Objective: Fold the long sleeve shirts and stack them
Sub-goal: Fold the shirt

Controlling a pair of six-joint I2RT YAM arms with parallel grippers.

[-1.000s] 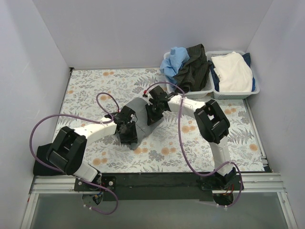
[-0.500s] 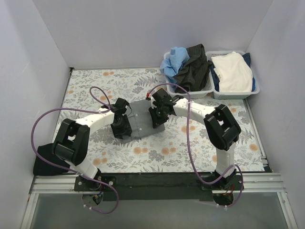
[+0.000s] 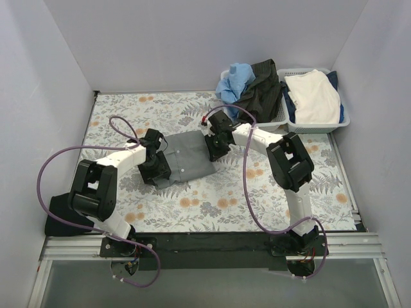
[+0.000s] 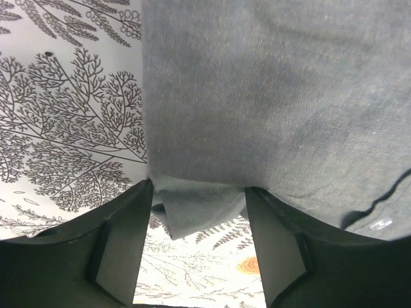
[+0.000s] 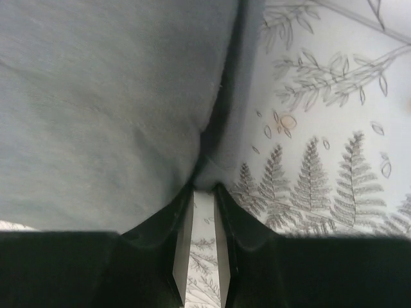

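The mid-grey long sleeve shirt (image 3: 187, 160) lies folded as a flat rectangle in the middle of the table. My left gripper (image 3: 156, 169) is at its left edge. In the left wrist view the gripper (image 4: 199, 247) is open, with a loose grey corner of the shirt (image 4: 270, 96) hanging between the wide jaws. My right gripper (image 3: 215, 146) is at the shirt's far right edge. In the right wrist view the gripper (image 5: 204, 192) is nearly closed and has the shirt's edge (image 5: 96, 96) at its tips. A black garment (image 3: 260, 90) lies in the left basket.
Two white lattice baskets stand at the back right. The left basket (image 3: 273, 126) holds a blue cloth (image 3: 234, 80) and the black garment. The right basket (image 3: 321, 127) holds a white cloth (image 3: 313, 95). Another black cloth (image 3: 59, 215) sits at the near left corner.
Both grippers moved away from me and apart. The grey shirt, bunched between them before, now lies spread flat. The left gripper has shifted left to the shirt's edge.
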